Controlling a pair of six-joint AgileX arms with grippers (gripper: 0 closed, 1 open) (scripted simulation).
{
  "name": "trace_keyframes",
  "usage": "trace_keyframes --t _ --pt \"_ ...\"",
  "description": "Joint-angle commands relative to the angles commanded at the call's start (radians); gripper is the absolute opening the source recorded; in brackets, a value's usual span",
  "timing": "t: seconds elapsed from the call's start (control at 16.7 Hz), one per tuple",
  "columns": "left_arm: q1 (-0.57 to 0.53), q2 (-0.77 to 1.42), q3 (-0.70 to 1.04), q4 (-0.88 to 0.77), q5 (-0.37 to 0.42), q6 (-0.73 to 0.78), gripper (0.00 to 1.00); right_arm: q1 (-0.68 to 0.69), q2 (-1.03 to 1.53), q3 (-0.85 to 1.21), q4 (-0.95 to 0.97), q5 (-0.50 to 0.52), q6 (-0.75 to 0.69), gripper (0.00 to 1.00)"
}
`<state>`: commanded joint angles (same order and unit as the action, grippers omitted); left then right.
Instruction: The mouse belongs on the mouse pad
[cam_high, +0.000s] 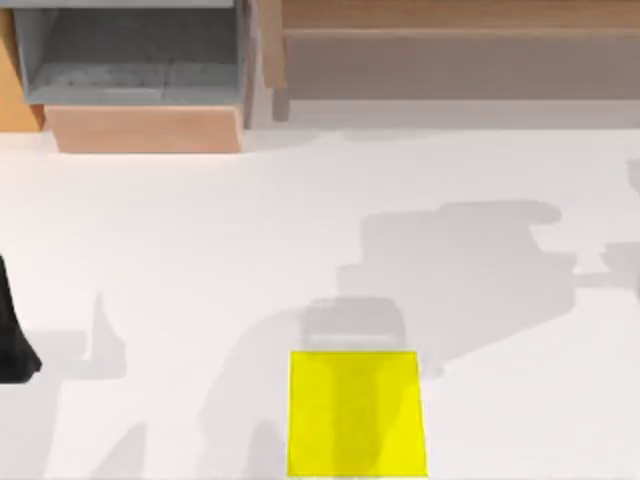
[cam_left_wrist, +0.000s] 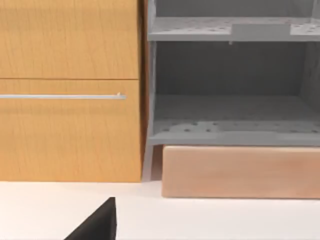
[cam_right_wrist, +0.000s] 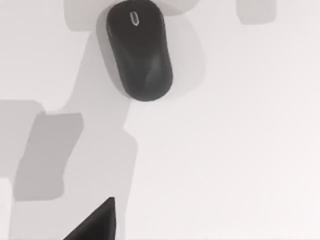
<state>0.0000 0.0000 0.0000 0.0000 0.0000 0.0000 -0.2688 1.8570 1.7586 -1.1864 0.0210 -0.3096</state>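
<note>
Black mouse (cam_right_wrist: 139, 50) on white table (cam_right_wrist: 240, 150), apart from right tool (cam_right_wrist: 95, 225)

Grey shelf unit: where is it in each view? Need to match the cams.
Top view: grey shelf at the upper left, with a light wood block at its base.
Left wrist view: shelf straight ahead, over the same block, beside an orange wood cabinet.
Right wrist view: looks down on the table and the mouse instead.
Shared landmark: the wood block at the shelf's base.
</note>
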Motion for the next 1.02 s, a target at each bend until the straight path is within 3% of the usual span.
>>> trace_keyframes --t 0.48,1.02 --pt "0.0 0.0 0.0 0.0 0.0 0.0 1.0 0.062 0.456 0.397 -0.198 -0.011 -0.132 1.0" --pt "0.0 0.0 0.0 0.0 0.0 0.0 1.0 0.078 0.523 0.456 -0.218 -0.013 -0.157 1.0"
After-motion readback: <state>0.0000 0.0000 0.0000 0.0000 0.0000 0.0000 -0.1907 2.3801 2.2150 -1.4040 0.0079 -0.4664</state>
